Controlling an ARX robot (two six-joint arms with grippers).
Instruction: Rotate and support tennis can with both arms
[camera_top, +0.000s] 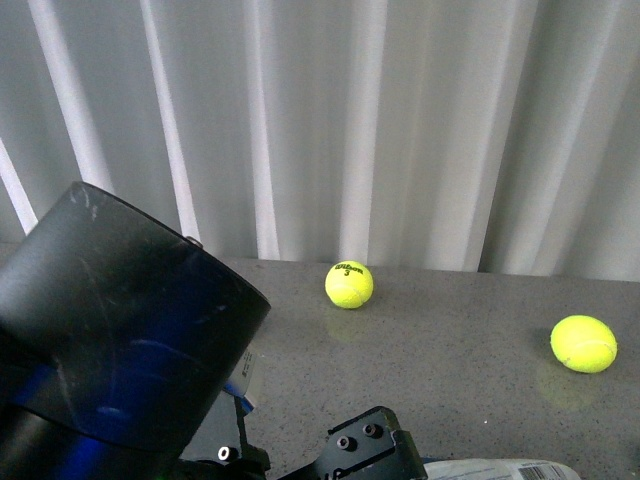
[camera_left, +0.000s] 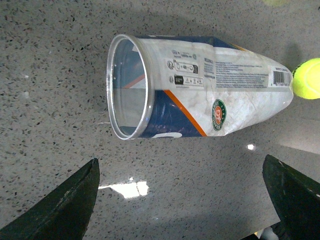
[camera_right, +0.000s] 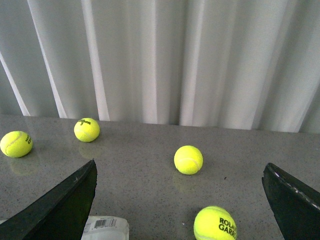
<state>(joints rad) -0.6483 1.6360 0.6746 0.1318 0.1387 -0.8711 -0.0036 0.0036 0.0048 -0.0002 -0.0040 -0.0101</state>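
The tennis can (camera_left: 200, 95) lies on its side on the grey speckled counter, its open silver rim (camera_left: 127, 92) turned one way and its closed end beside a yellow ball (camera_left: 307, 78). My left gripper (camera_left: 182, 200) hangs open above the counter just short of the can, touching nothing. Looking across the counter toward the curtain, my right gripper (camera_right: 180, 202) is open too, and the can's barcoded end (camera_right: 105, 227) shows by one finger (camera_right: 65, 205). In the front view only a sliver of the can (camera_top: 500, 470) shows at the bottom edge, to the right of the bulky left arm (camera_top: 130, 330).
Loose tennis balls lie on the counter (camera_top: 450, 330): one near the curtain (camera_top: 349, 284), one at the right (camera_top: 583, 343). The right wrist view shows several balls (camera_right: 188, 159) (camera_right: 215, 223) (camera_right: 87, 129) ahead. A white pleated curtain (camera_top: 400, 120) closes the back.
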